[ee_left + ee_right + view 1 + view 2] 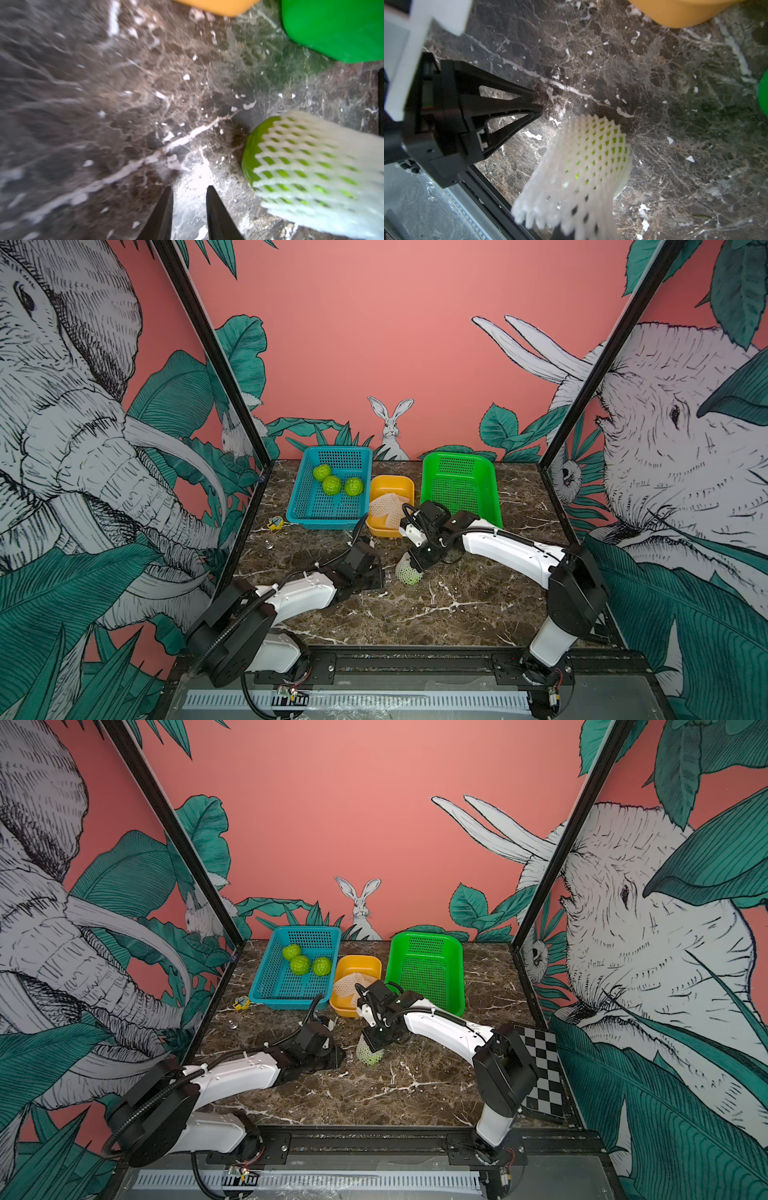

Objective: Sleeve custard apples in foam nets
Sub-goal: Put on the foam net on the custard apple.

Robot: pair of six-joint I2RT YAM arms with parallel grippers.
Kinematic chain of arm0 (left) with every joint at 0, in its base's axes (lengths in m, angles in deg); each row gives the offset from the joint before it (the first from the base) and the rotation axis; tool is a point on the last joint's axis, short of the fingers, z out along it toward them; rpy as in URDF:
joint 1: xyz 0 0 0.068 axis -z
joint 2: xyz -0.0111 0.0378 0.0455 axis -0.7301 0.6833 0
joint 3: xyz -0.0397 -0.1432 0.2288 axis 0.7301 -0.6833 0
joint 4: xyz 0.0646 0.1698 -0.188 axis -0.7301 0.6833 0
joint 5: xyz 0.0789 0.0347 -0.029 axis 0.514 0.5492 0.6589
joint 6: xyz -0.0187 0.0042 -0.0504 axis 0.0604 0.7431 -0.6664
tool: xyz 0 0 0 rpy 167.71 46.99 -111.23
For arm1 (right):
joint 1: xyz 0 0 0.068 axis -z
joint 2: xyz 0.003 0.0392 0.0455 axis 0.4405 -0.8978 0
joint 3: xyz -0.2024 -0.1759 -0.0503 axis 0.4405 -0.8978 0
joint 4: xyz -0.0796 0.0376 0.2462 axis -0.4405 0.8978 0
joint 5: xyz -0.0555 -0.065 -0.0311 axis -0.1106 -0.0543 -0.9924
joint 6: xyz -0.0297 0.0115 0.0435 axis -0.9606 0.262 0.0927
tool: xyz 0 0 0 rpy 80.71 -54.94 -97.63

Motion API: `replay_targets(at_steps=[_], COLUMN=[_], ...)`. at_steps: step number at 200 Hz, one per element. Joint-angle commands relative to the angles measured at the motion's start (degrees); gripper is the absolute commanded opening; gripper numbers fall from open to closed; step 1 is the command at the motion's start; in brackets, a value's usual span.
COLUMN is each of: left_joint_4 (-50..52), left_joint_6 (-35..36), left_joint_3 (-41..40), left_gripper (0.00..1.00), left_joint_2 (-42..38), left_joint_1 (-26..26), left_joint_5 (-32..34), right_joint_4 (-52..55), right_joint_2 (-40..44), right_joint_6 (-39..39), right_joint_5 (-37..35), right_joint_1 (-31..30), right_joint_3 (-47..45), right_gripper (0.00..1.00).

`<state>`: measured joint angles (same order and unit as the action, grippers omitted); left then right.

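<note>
A custard apple (251,153) lies on the marble table, mostly wrapped in a white foam net (409,571) (370,1054) (307,166) (583,164). My right gripper (415,562) (376,1044) stands over it, shut on the net's free end, and the mesh hides its jaws in the right wrist view. My left gripper (377,574) (340,1053) (190,188) (538,101) rests low just left of the fruit, open, with only table between its fingers. Three bare custard apples (331,485) (300,965) sit in the blue basket (305,472) (266,969). More foam nets (386,506) (349,986) lie in the yellow tub (392,482) (359,961).
A green basket (490,489) (457,969) stands at the back right. A small yellow object (275,523) and a small metal piece (269,545) lie near the left post. A checkerboard (540,1073) sits at the table's right edge.
</note>
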<state>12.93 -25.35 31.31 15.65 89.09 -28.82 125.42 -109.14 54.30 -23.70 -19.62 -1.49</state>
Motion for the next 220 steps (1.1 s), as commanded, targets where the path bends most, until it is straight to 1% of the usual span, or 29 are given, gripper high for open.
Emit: replay_targets(at_steps=[1,36,49,71,88,93,115,119,139,161,187,220], left_joint_4=[4.99,8.72,8.86,8.20,7.82,7.73,7.41,7.33,7.74,9.81,12.12,15.22], left_joint_6=[1.69,4.58,5.15,5.67,6.06,6.11,6.31,6.40,7.17,8.79,10.19,11.40], left_joint_3=[2.08,6.51,8.05,10.49,12.44,13.09,15.50,15.99,18.54,22.14,25.33,28.33], left_gripper=[0.39,0.51,0.54,0.59,0.60,0.61,0.62,0.62,0.62,0.62,0.63,0.64], left_joint_2=[-3.04,-5.12,-5.86,-6.33,-5.65,-5.32,-3.54,-3.19,-1.38,0.89,3.20,5.85], left_joint_1=[-0.23,-0.18,-0.18,-0.25,-0.12,-0.14,0.21,0.38,1.25,3.09,4.84,6.23], left_joint_5=[3.53,3.45,2.73,1.77,0.82,0.42,-0.97,-1.08,-1.99,-1.78,-1.78,-2.01], right_joint_4=[1.51,1.22,1.05,0.68,0.18,-0.28,-2.13,-2.15,-2.82,-5.49,-7.38,-12.54], right_joint_2=[-0.03,2.15,3.32,5.35,5.96,8.29,11.05,11.53,14.21,17.07,18.35,17.65], right_joint_6=[0.02,1.44,1.80,2.31,2.72,2.98,4.02,4.11,4.48,6.27,7.03,9.29], right_joint_5=[-0.59,-0.59,-0.65,-1.68,-2.26,-2.13,-0.62,-0.61,-1.22,0.87,2.15,5.08], right_joint_1=[-0.30,-0.24,-0.14,0.49,1.95,2.42,4.93,5.38,7.70,10.45,11.17,11.14], right_joint_3=[2.42,3.01,2.96,2.33,1.21,0.71,-0.77,-2.61,-5.04,-8.75,-11.69,-14.60], right_gripper=[0.17,0.33,0.36,0.39,0.40,0.40,0.41,0.41,0.41,0.41,0.42,0.43])
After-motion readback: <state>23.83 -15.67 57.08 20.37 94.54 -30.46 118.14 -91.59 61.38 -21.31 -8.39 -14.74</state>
